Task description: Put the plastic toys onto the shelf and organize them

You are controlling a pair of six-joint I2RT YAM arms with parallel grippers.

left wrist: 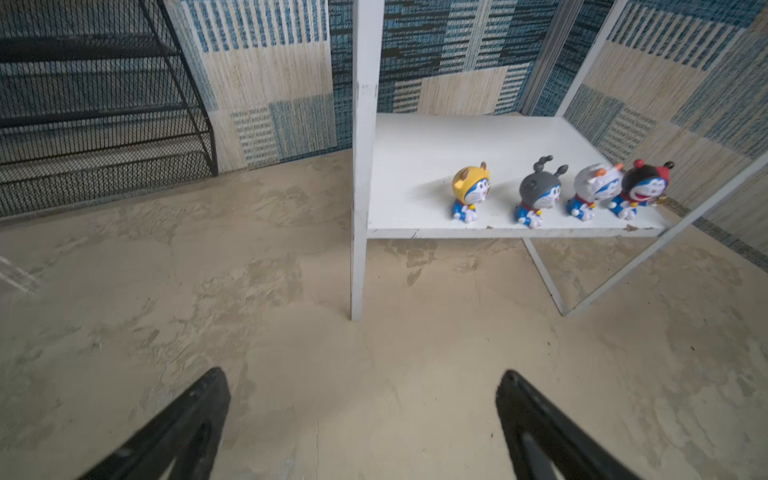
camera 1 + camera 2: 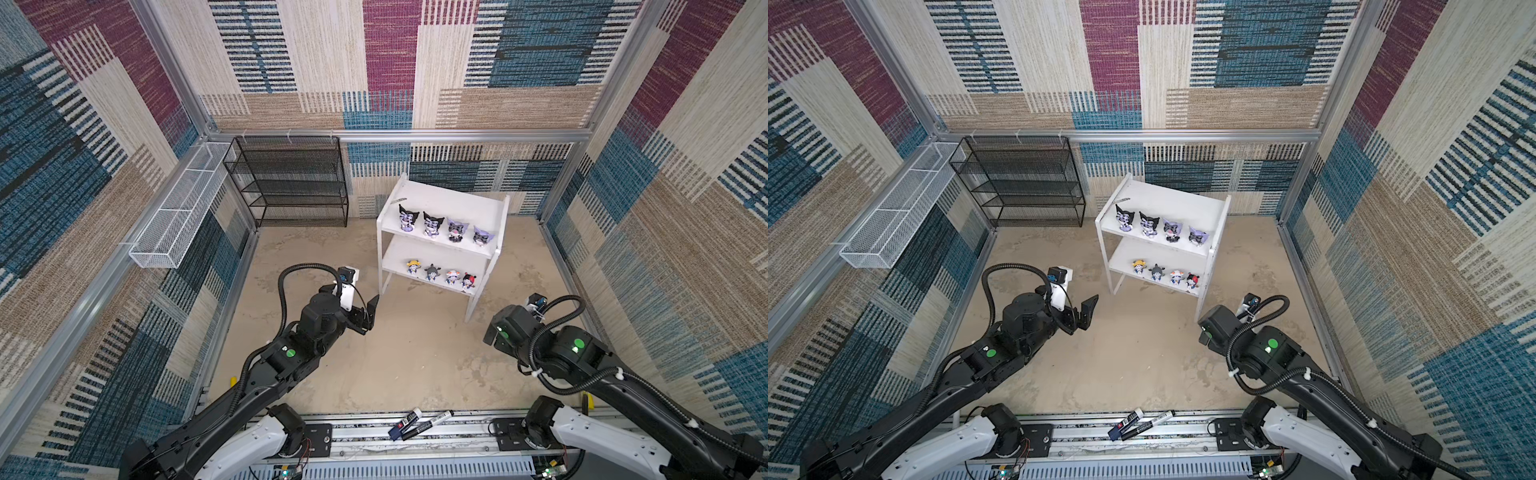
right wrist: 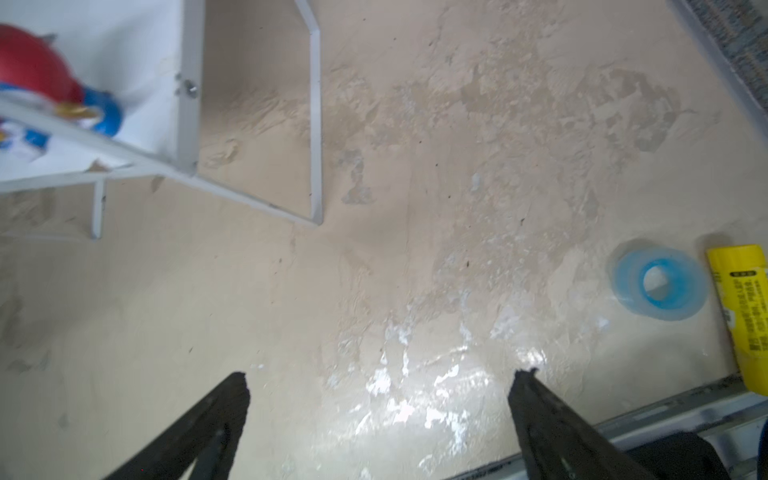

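All eight plastic toys are standing on the shelf (image 2: 444, 199), the white two-tier one that is sitting toward the far edge of the desk (image 2: 395, 365), a little right of its middle. The four bigger hooded figurines (image 2: 433, 224) are lining up along the front edge of the upper tier, the two black hoods at the left end and the two lilac ones at the right, all upright and apart from each other. The four smaller figurines (image 2: 431, 273) are lining the front edge of the lower tier: the yellow hat (image 1: 470, 193), then the grey hat (image 1: 538, 193), then the white hat (image 1: 592, 189) and the red-and-black hat (image 1: 642, 189), these last two standing just beside each other. The left gripper (image 1: 362, 380) is hovering over bare desk in front of the shelf's left leg, its jaws spread wide with nothing between them. The right gripper (image 3: 383, 378) is hanging over the desk near the shelf's right front leg, also spread wide and carrying nothing. A black wire-mesh rack (image 2: 291, 183) is standing at the far left corner, with a white wire basket (image 2: 178, 216) running along the left wall. Two marker pens (image 2: 419, 422) are lying on the rail at the near edge, and a blue tape roll (image 3: 658, 282) and a yellow stick (image 3: 744, 307) are lying just beside each other near the near right corner.
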